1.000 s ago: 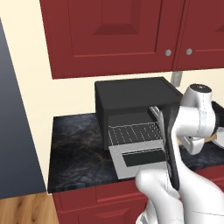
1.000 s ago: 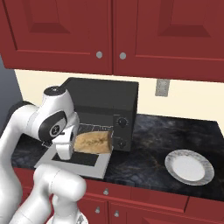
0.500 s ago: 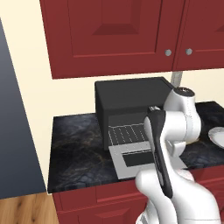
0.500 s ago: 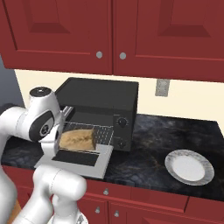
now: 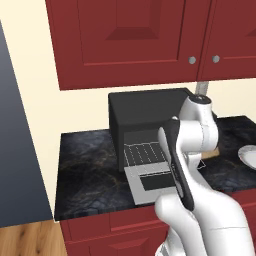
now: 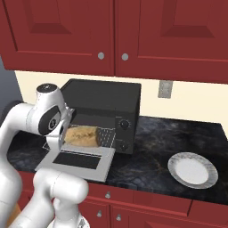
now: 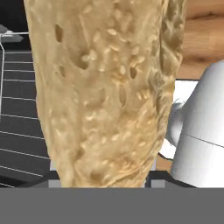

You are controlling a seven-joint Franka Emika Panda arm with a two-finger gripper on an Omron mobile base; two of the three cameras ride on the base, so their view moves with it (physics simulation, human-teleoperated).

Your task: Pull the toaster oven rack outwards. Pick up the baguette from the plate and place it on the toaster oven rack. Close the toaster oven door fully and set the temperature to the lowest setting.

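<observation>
While the baguette (image 6: pixel 82 135) hangs over the pulled-out toaster oven rack (image 5: pixel 145 152), the placing step is in hand; the gripper's jaws, part-open, seem clamped on the loaf; next, lower it, release, then shut the door (image 6: pixel 75 160).

glossy white rounded arm (image 6: pixel 26 122) segments with dark grey joint discs and bands

Gripper (image 6: pixel 60 133) low, arm folded
</observation>
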